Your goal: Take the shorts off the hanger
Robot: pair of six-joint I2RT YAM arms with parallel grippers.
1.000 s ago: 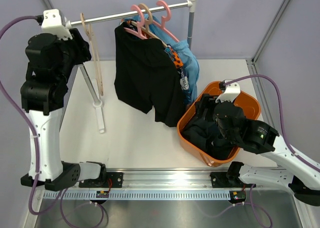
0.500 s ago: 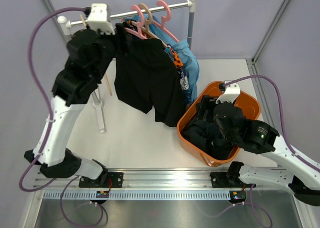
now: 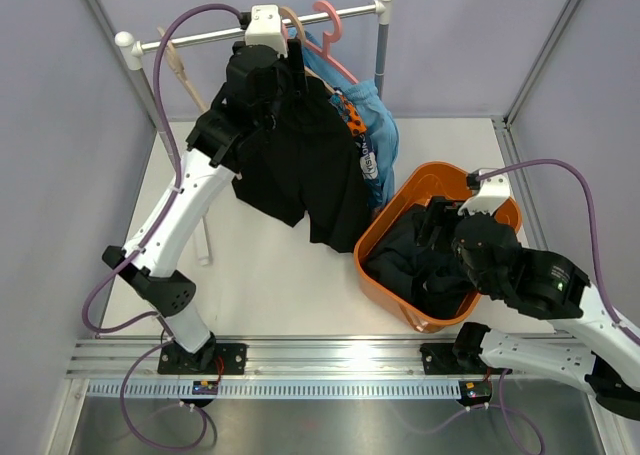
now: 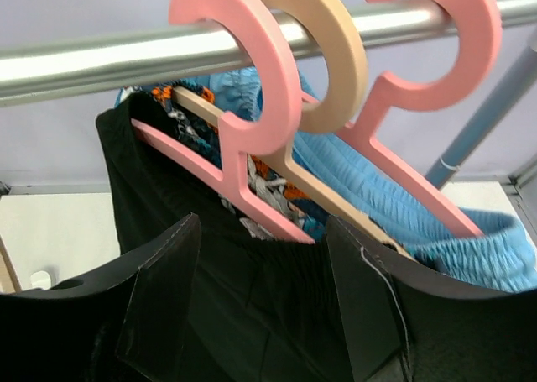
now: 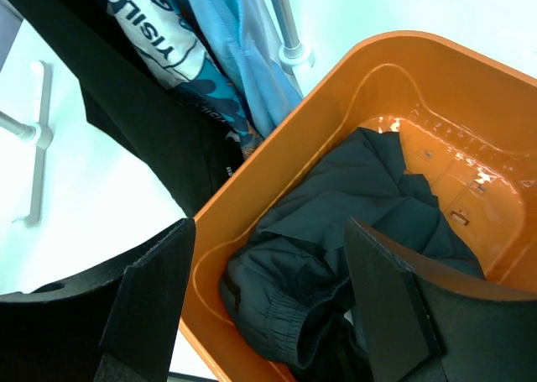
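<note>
The black shorts [image 3: 300, 165] hang from a pink hanger [image 4: 243, 122] on the metal rail [image 3: 200, 38]. Behind them hang the orange-blue-white patterned shorts [image 3: 365, 150] on a wooden hanger [image 4: 336, 71] and the light blue shorts [image 3: 382, 115] on a second pink hanger [image 4: 419, 71]. The dark navy shorts [image 5: 352, 231] lie crumpled in the orange basket [image 3: 400, 200]. My left gripper [image 4: 260, 315] is open right at the black shorts' waistband [image 4: 168, 197], just under the rail. My right gripper [image 5: 268, 306] is open and empty above the basket.
An empty wooden hanger [image 3: 180, 70] hangs at the rail's left end. The rack's post [image 3: 382, 45] and foot [image 3: 203, 235] stand on the white table. The basket sits at the front right, close to the hanging shorts. Grey walls enclose the cell.
My left arm has swung right along the rail, from its left end to the top of the black shorts. My right gripper has shifted slightly right over the basket.
</note>
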